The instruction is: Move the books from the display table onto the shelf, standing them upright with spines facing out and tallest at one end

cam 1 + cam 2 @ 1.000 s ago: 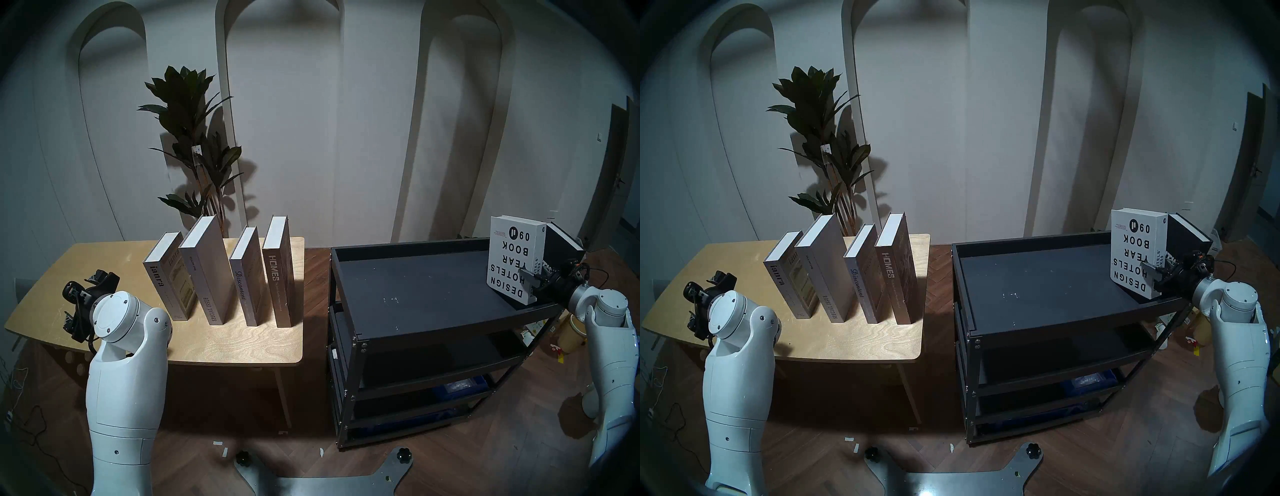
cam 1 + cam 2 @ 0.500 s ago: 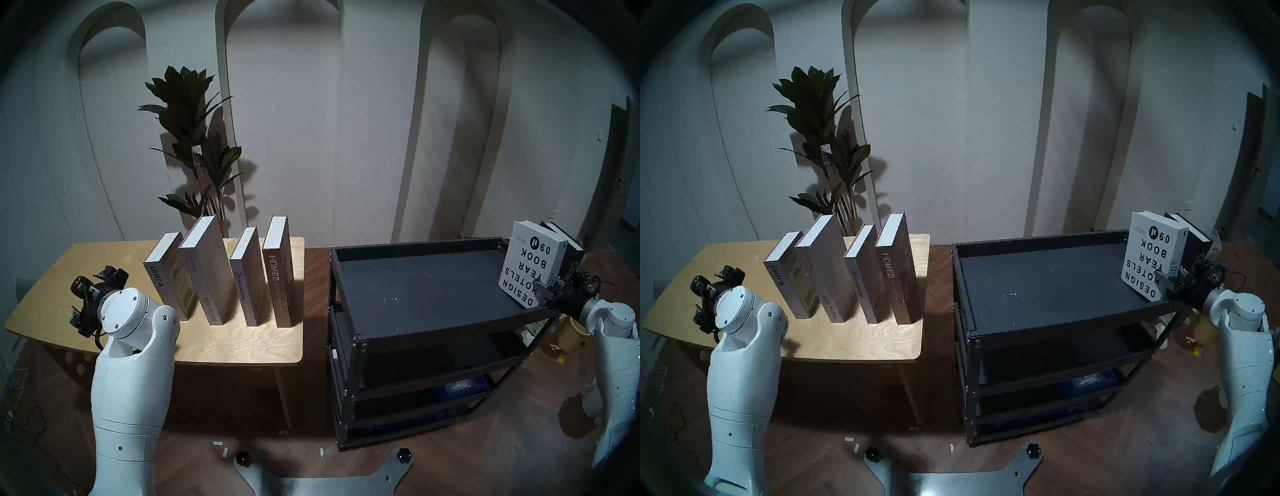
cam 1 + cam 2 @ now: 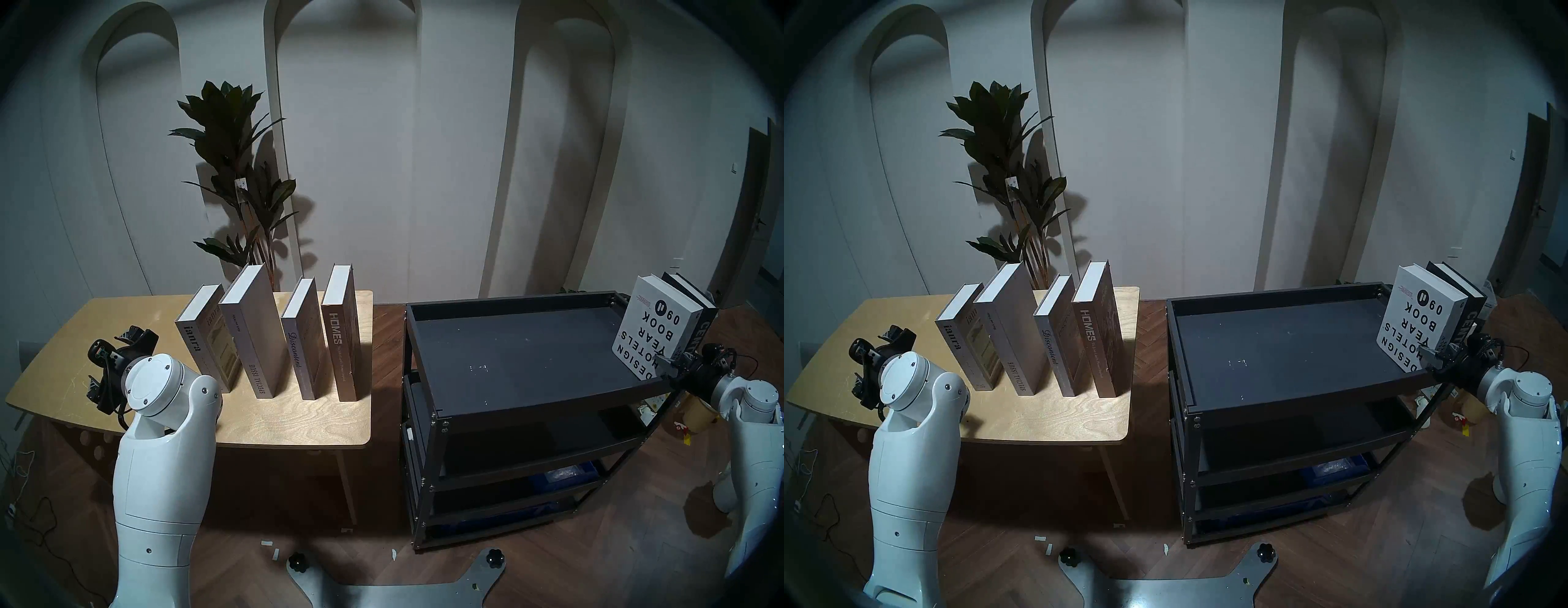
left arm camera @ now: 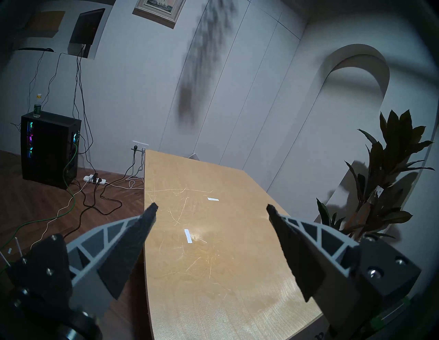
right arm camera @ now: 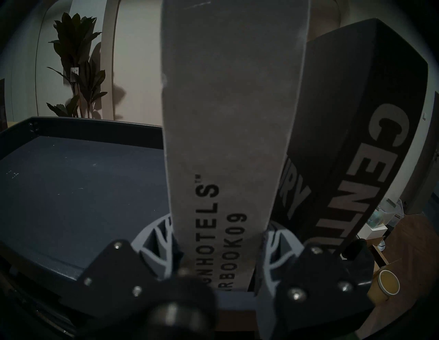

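At the right edge of the frame the right gripper (image 5: pixel 218 247) is clamping the white DESIGN HOTELS book (image 3: pixel 653 329) against the black CENTURY book (image 3: pixel 702 327) on the shelf (image 3: pixel 530 352), so releasing comes next, while the left gripper (image 4: pixel 211 207) is hanging open above the display table (image 3: pixel 275 418) at lower left.

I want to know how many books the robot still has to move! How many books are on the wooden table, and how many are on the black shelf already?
Books on the display table: 4 (ianra, SPECIAL ISSUE, Discontent, HOMES)
Books on the shelf: 2 (DESIGN HOTELS YEARBOOK, black CENTURY)
Total: 6 books
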